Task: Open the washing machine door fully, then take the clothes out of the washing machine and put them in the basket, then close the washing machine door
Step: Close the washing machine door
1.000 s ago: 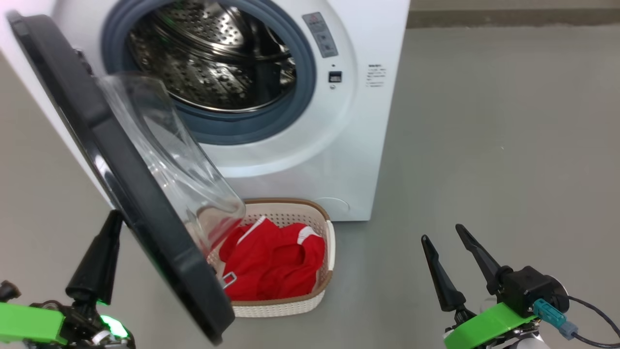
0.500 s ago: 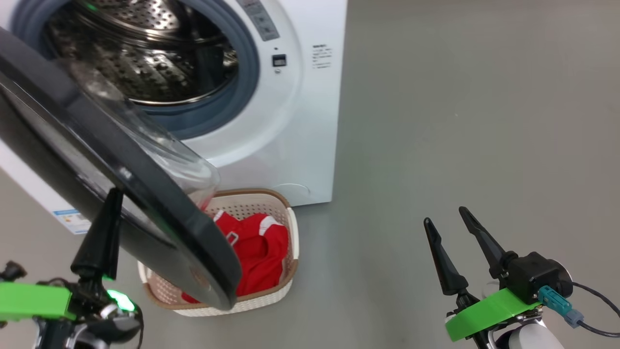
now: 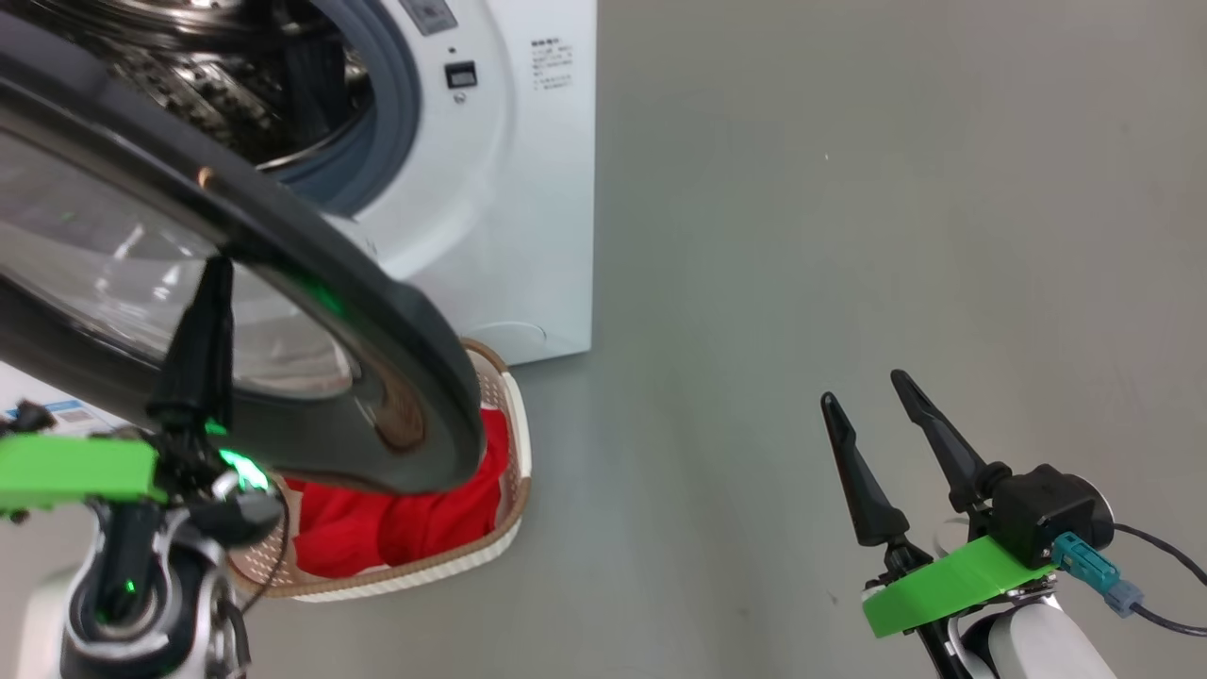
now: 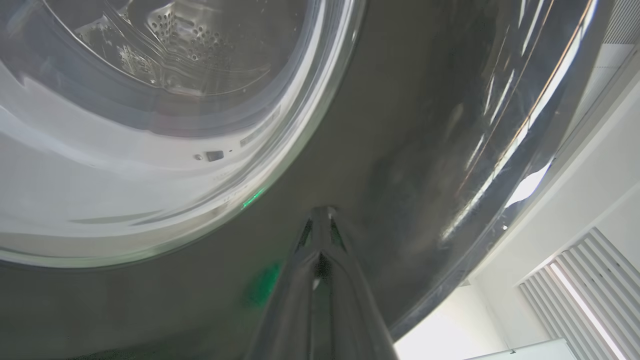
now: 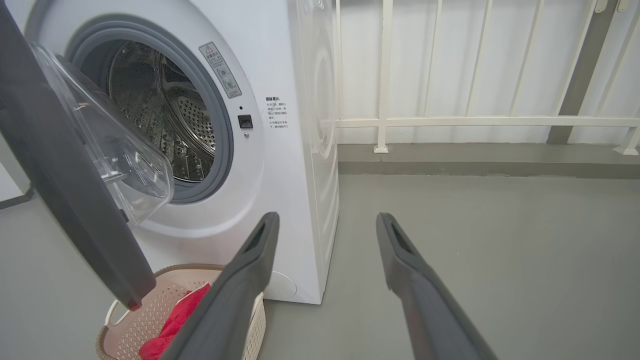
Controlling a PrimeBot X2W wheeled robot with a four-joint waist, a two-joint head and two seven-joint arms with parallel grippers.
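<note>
Two of the three steps look finished, judging by how things lie. The large round washing machine door with its glossy black rim and bulging clear glass centre (image 3: 377, 311) stands swung out from the big white front-loading washing machine (image 3: 528, 189). The bright red soft clothes with a little white trim (image 3: 396, 528) lie inside the small cream-white perforated plastic basket with a brown woven-look rim (image 3: 514, 443). The basket sits on the grey floor (image 3: 801, 236) just in front of the machine's lower front, partly under the door's free edge.

In the right wrist view, the visible part of the perforated steel drum (image 5: 165, 125) shows no fabric. Its lowest part is hidden behind the door's glass bowl, so I cannot say for certain that it is empty.

Closing the door is the step in hand, and it is not done. The door hangs at an angle between open and shut, well short of the grey rubber ring (image 5: 225, 150).

The left gripper (image 3: 220, 278) is pinched shut and holds nothing. In the left wrist view its joined tips (image 4: 322, 215) meet the outer face of the black rim. It looks like a pushing contact, though I cannot confirm the touch.

The right gripper (image 3: 863, 389) is spread wide and empty. It hangs low over bare floor, well apart from machine and basket.

What is left, as I judge it, is to press the door round until it seats against the small dark latch slot (image 3: 464, 74).
</note>
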